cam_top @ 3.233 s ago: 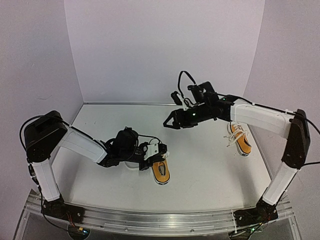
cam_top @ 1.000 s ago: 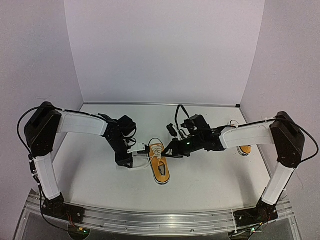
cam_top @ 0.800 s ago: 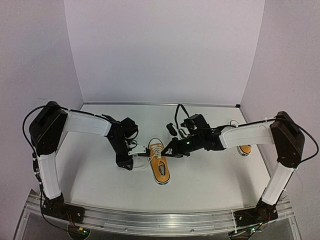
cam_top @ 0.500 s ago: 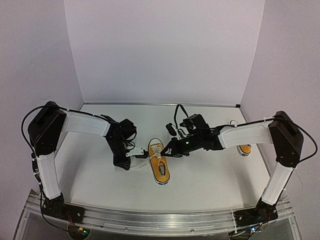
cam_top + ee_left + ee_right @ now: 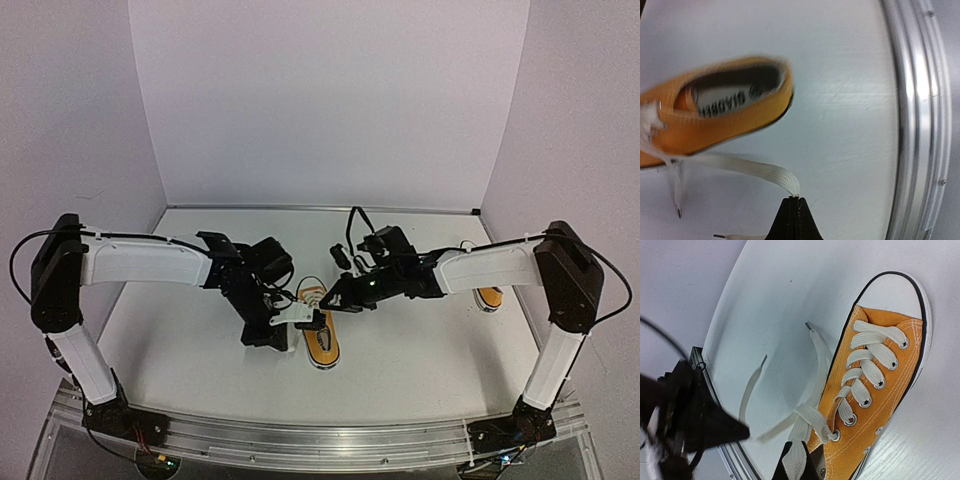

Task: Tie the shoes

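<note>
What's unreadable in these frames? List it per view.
1. Top view: the near shoe has its laces too small to trace, and they are partly covered by the left gripper and right gripper.
2. Top view: the far shoe is mostly hidden behind the right arm.
3. Left wrist view: the near shoe is blurred, with its toe cut off by the left edge.
4. Right wrist view: the heel is cut off by the bottom edge, and the left gripper is a dark blur.
</note>
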Controlling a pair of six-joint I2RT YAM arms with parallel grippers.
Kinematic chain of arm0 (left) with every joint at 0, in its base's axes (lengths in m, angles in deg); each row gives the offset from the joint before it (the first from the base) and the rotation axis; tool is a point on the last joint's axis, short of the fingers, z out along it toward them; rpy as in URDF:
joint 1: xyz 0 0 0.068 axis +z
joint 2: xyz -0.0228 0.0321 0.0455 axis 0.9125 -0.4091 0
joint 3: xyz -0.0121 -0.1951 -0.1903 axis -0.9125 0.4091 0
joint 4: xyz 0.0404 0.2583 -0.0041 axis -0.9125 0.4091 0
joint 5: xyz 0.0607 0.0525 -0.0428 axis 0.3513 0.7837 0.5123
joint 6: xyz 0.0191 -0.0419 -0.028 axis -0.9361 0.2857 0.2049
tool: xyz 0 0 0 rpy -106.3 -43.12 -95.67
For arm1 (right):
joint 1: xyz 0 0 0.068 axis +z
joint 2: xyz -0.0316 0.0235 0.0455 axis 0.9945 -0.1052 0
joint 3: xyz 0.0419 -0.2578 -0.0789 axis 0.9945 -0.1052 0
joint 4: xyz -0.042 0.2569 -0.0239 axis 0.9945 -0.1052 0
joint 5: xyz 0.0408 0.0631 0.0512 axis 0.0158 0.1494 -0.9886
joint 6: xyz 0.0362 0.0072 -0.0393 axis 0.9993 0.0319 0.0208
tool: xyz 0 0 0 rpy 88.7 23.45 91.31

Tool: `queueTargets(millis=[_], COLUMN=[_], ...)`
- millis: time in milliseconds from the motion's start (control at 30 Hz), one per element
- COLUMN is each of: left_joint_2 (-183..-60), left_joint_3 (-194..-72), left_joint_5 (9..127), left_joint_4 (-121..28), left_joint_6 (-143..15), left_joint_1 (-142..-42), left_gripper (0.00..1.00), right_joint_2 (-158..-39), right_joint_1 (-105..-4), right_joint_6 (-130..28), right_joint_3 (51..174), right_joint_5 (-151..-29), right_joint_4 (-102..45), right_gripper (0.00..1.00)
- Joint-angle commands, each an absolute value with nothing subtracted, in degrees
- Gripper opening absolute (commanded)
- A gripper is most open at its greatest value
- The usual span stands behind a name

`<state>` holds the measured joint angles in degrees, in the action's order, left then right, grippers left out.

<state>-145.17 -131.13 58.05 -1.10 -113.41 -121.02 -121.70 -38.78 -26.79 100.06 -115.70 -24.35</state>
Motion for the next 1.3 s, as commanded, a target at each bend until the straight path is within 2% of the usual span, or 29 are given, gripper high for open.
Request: queueTargets(millis=[0,167,200,333,433,533,1067,1267], left_joint_2=[-140.1,-140.9,-142.3,-145.9,-144.1,-140.9,-124.4,-124.0], left_joint_3=[-131.0,-125.5,-125.4,-128.0,-125.4,-121.6,-104.2,-103.1], left_joint_5=[45.7,42.6,42.2,46.0,47.6,49.6,63.2,68.0], left_joint_4=[-16.5,-47.6,-49.9,-50.1,-53.3,-55.7,-64.8,-62.9], left_joint_6=[-111.9,-104.8,-104.3,-103.1,-101.5,-101.0,-82.8,-81.0], left_joint_1=[-124.4,-125.4,-125.4,-125.4,-125.4,-125.1,-112.0,-111.4], left_gripper=[0.0,0.0,0.02,0.22,0.41,0.5,0.54,0.54], right_joint_2=[-121.6,-121.1,-121.0,-120.6,-120.4,-120.3,-124.8,-129.5], right_joint_1=[-40.2,-41.1,-41.2,-41.2,-41.2,-41.2,-38.1,-35.3], right_joint_6=[-28.2,-28.8,-28.8,-29.0,-29.2,-29.3,-29.2,-28.8], right_joint_3=[102.5,102.9,102.9,102.7,102.4,102.3,107.2,111.2], right_joint_5=[-115.1,-116.0,-116.1,-116.2,-116.2,-116.3,-119.3,-119.9], right_joint_4=[-23.8,-24.0,-24.0,-24.2,-24.3,-24.3,-24.7,-25.7], right_gripper=[0.0,0.0,0.0,0.0,0.0,0.0,0.01,0.17])
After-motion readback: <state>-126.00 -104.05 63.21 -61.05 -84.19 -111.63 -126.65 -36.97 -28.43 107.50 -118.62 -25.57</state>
